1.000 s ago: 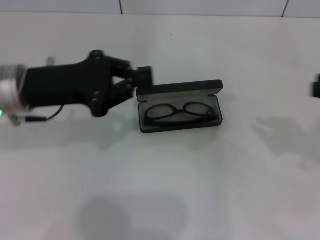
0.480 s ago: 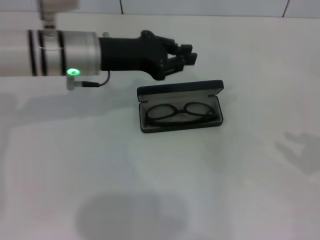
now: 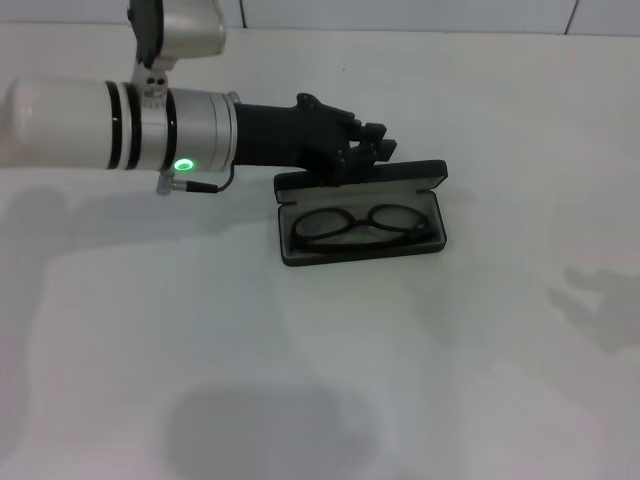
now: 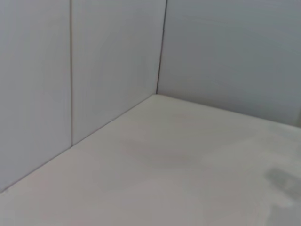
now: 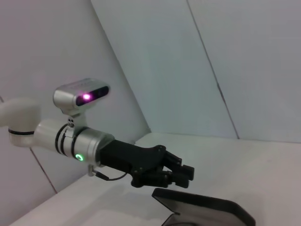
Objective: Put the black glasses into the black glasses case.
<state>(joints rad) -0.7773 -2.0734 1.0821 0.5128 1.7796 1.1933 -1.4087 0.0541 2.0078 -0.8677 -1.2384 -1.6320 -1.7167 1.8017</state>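
Observation:
The black glasses (image 3: 362, 225) lie folded inside the black glasses case (image 3: 360, 250), which rests open near the table's middle. Its lid (image 3: 360, 177) stands up along the far side. My left gripper (image 3: 378, 150) reaches in from the left, just behind and above the lid's top edge, fingers slightly apart with nothing between them. In the right wrist view the same left gripper (image 5: 185, 173) hovers just over the lid (image 5: 202, 207); the glasses are out of that view. The right gripper is out of sight.
The case sits on a white table (image 3: 300, 380) with bare surface in front and to the right. A tiled white wall (image 4: 94, 70) runs along the far edge and meets another wall in a corner.
The left gripper moved from the case's left side to behind it, then dropped closer to the lid. Its fingers opened slightly. The right gripper left the right edge.

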